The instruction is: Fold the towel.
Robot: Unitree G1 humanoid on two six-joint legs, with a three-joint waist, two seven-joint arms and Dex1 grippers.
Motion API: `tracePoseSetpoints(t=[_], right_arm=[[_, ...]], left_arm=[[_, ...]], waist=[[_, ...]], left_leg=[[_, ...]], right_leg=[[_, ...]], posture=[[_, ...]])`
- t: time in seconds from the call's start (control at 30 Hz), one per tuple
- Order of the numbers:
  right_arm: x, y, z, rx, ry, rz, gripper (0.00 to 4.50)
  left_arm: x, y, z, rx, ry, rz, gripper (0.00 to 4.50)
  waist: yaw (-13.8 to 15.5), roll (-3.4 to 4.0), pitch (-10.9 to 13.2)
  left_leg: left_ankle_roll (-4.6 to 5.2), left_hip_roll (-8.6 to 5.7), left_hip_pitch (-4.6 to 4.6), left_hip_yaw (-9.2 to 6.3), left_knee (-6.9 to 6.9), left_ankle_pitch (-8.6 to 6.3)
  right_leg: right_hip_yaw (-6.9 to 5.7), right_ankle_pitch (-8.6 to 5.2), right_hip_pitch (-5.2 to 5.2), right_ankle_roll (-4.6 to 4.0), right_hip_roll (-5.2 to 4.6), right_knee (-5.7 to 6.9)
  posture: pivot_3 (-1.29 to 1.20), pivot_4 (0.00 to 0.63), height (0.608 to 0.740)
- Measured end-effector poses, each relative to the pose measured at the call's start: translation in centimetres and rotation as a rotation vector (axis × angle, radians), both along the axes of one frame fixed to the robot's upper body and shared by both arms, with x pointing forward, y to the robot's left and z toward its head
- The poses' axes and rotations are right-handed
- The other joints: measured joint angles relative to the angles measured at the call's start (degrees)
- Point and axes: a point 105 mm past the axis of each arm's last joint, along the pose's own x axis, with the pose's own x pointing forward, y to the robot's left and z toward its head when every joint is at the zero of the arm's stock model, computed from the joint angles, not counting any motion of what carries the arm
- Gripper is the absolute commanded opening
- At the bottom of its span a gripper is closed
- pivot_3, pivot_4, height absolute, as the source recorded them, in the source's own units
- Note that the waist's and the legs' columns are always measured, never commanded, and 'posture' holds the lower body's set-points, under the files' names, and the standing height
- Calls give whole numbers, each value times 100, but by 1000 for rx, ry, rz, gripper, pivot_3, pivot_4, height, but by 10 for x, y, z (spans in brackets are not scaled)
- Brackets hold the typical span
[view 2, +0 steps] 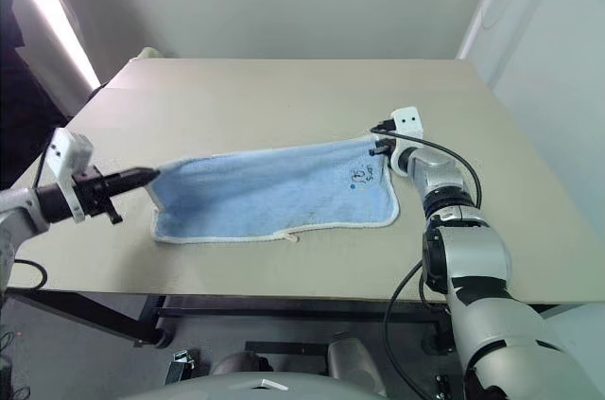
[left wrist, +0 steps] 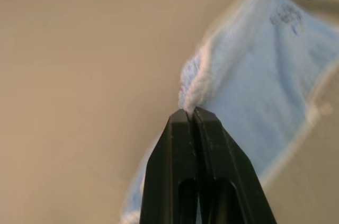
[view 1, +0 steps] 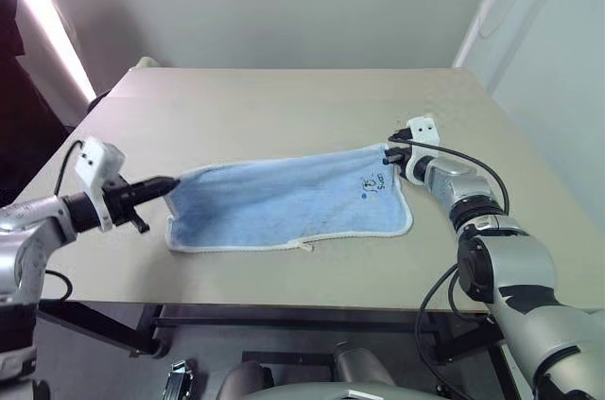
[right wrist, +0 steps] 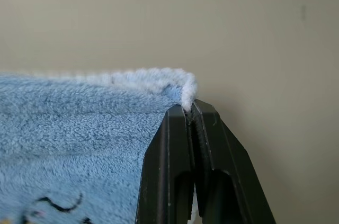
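Left wrist view: my left gripper (left wrist: 190,112) has both black fingers (left wrist: 169,155) pressed together on a corner of the towel (left wrist: 265,75), with the white stitched edging bunched at the fingertips. Right wrist view: my right gripper (right wrist: 188,106) is clamped the same way on another corner, the white edge curling over the tips of its fingers (right wrist: 164,160).

Head views, all positions referenced to the towel (view 1: 284,201):

1. The towel lies on the beige table (view 1: 284,107), nearer the table's front edge than its far edge. It is stretched lengthwise between my two grippers.
2. My left gripper (view 1: 170,182) holds the towel's far left corner, raised off the table surface.
3. My right gripper (view 1: 389,156) holds the towel's far right corner, also raised.
4. The near long edge of the towel rests on the table, so the cloth slopes from the two lifted corners down to that edge.
5. A small dark embroidered mark (view 1: 371,186) sits near the right end of the towel, just below the corner held by my right gripper.
6. A white loop tag (view 1: 304,246) projects from the towel's near edge, roughly at mid-length.
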Motion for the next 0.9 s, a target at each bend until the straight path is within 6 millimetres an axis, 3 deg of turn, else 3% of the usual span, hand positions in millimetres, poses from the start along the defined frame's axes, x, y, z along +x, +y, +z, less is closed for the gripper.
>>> tracePoseSetpoints(t=[0.27,0.4,0.5,0.6,0.77,0.9], right_arm=[[19,36,77,19,-309,95,0],[25,36,133,47,-524,0,0],[21,32,164,85,-643,-1,0],[11,16,151,45,-672,48,0],[-20,-1,68,16,-554,182,0],[-54,-8,48,18,-563,283,0]], left_arm=[[85,49,31,98,-170,350,24],[115,58,80,129,-342,534,24],[116,52,116,176,-483,506,24],[106,47,103,263,-477,349,24],[68,49,22,334,-282,95,24],[29,51,-15,354,-195,-13,24]], waist=[[30,-2,-1],[40,-12,-1],[37,-9,-5],[17,-8,-5],[-9,-6,-3],[6,-6,-3]], left_leg=[[-16,-8,-75,-9,2,9],[-21,-15,-154,-12,5,12],[-52,-16,-174,-11,-7,30],[-51,-15,-174,-1,-17,29],[-21,-7,-177,3,-3,13],[-21,-1,-168,-6,7,13]], right_leg=[[-13,3,-71,-1,-14,9],[-20,4,-150,0,-29,22],[-25,6,-174,1,-33,27],[-28,5,-174,1,-33,18],[-28,5,-174,1,-31,25],[-28,5,-172,0,-46,55]], posture=[[0,0,716],[0,0,716],[0,0,716],[0,0,716],[0,0,716],[0,0,716]])
